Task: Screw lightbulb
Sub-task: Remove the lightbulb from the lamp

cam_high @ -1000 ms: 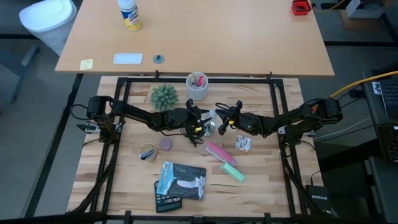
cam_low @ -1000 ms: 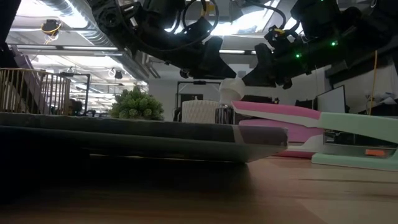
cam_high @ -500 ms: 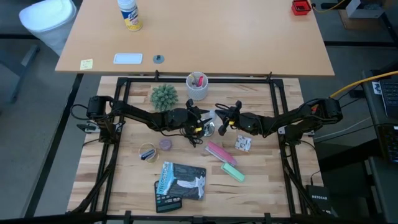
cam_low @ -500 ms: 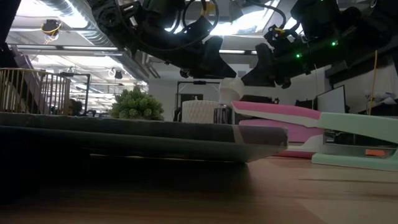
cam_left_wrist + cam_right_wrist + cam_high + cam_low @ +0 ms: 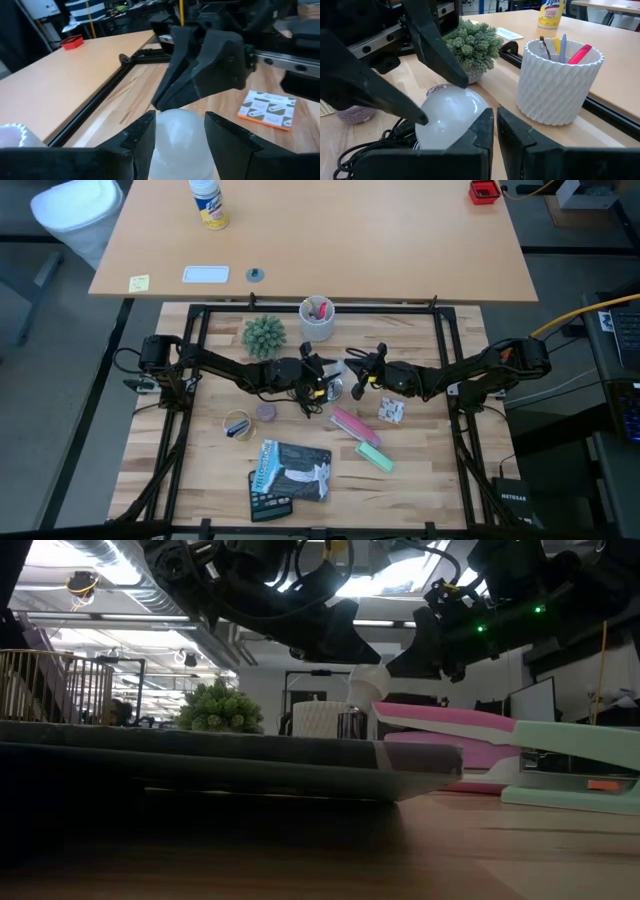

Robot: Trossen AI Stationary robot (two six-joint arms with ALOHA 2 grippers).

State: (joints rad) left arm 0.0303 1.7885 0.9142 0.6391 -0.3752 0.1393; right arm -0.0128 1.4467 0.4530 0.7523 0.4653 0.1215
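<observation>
The frosted-white lightbulb [image 5: 177, 134] sits between the two fingers of my left gripper [image 5: 180, 120] at the table's middle [image 5: 337, 370]. In the low view the lightbulb [image 5: 366, 678] stands tilted above a silvery socket [image 5: 349, 724] of the round silver fixture [image 5: 334, 388] with its black cord. My right gripper [image 5: 495, 117] is shut and its tips stand right beside the lightbulb's right side [image 5: 470, 112]. My left gripper pinches the lightbulb's glass globe [image 5: 165, 131] between its two fingers [image 5: 436, 47], one on each side. The fingers come from the table's left, slanting down. The lightbulb's narrow end points down at the socket; the join is hidden. Whether my right gripper touches the globe I cannot tell.
A white cup of pens [image 5: 318, 318] and a small green plant [image 5: 264, 335] stand just behind. A pink stapler [image 5: 352, 423], a mint stapler [image 5: 375, 455], a printed card [image 5: 391, 411], a gold wire basket and a dark packet [image 5: 290, 470] lie nearer the front.
In the low view the lightbulb and the socket under it have shifted slightly toward the table's left with my left gripper. Both grippers keep their finger gaps as before.
</observation>
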